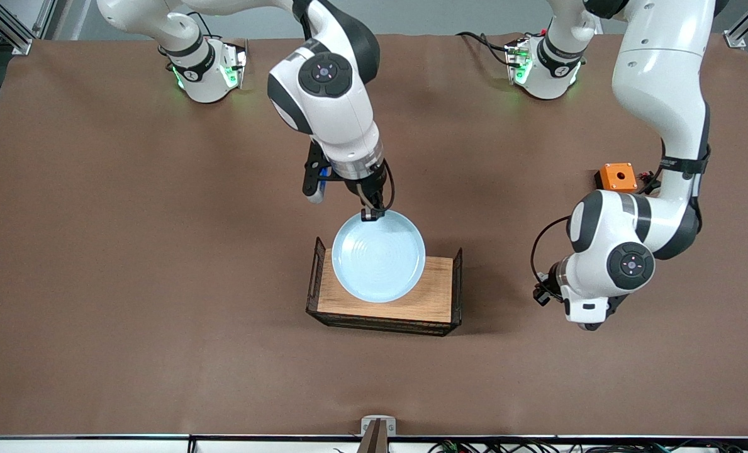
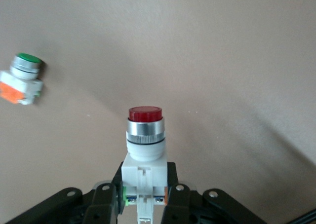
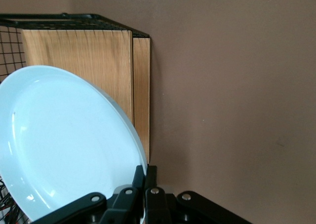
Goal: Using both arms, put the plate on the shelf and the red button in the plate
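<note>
- Over the wooden tray (image 1: 433, 296), the right end effector (image 1: 370, 214) pinches the plate (image 1: 378, 255) by its rim — the plate hangs tilted above the tray.
- Toward the left arm's end of the bench (image 1: 128, 251), the left end effector (image 2: 143, 197) clamps the red button (image 2: 144, 135) by its white block, above bare bench.
- Risk, as I judge it: a thin rim grip could let the plate swing or slip — or catch the tray's wire wall.

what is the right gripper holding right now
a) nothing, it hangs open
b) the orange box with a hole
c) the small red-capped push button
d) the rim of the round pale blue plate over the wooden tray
d: the right gripper is shut on the rim of the round pale blue plate over the wooden tray with black mesh ends; the left gripper holds the red button.
</note>
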You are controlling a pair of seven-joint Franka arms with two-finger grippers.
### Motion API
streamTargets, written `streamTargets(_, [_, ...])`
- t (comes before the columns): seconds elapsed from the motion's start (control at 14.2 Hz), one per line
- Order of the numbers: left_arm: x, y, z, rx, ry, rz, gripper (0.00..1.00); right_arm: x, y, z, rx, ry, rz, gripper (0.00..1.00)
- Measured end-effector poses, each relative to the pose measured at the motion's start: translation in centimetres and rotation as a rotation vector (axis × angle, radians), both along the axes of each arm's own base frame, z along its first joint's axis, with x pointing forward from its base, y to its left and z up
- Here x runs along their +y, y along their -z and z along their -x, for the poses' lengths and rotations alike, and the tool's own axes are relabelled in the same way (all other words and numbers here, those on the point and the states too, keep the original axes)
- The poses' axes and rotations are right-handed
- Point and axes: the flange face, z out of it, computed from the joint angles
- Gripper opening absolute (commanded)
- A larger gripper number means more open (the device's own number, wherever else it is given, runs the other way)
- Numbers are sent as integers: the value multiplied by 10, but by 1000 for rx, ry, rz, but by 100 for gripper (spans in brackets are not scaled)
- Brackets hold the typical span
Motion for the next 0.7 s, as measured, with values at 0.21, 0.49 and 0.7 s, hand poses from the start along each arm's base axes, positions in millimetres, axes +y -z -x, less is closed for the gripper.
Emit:
streamTargets(0.21, [0,-24,-5,13,-9,-14,9,3,18,-6,-6,4,-2,2])
streamTargets(0.49, [10,-55,-6,18,-23,-20,8,-1,39,-17,-8,19,9,3])
streamTargets(0.7, [23,-82,-5,22,-42,-23,8,-4,51,-22,0,25,18,5])
